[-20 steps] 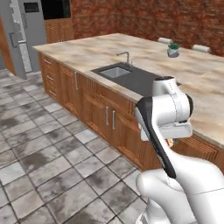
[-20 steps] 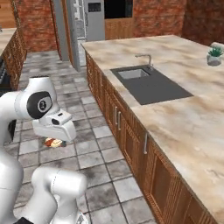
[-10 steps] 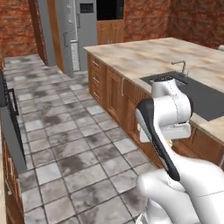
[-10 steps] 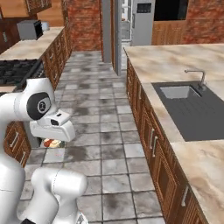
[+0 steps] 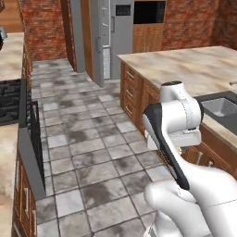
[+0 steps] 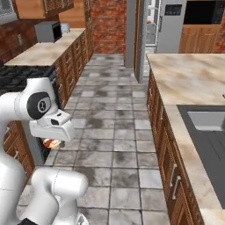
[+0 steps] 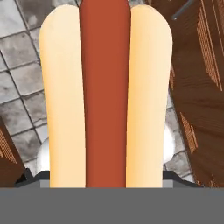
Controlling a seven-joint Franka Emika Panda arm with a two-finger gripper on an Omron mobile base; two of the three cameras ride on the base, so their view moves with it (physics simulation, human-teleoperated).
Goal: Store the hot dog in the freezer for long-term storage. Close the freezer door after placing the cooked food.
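Hot dog (image 7: 105,96) fills the middle of the hand view, its tan bun halves running up either side of a red sausage, lengthwise along the gripper's line of sight. It sits right against the hand, and the fingertips themselves are hidden behind the bun, so the gripper appears to be pinching the hot dog, though the contact points cannot be seen. Below it lie grey floor tiles (image 7: 22,83), and dark wooden cabinet fronts (image 7: 201,96) stand off to the right of that view.

In the right base view a small tan and red patch (image 6: 52,143) peeks out beneath the white hand, low beside the arm; that is probably the same hot dog, though it is too small to be sure.

Far down the aisle stands the tall grey fridge. In the left base view the freezer door (image 5: 75,34) stands swung open as a plain grey panel on the left, and the grey door with a black display panel (image 5: 121,32) is on the right. Between them the freezer (image 6: 151,22) shows white inner walls in the right base view.

A long island surface (image 5: 185,65) with wooden drawers runs along the right of the aisle, with a sink (image 6: 208,121) set into it. A black stove (image 5: 11,99) sits on the left side, and a microwave (image 6: 47,31) rests on the far counter beyond it.
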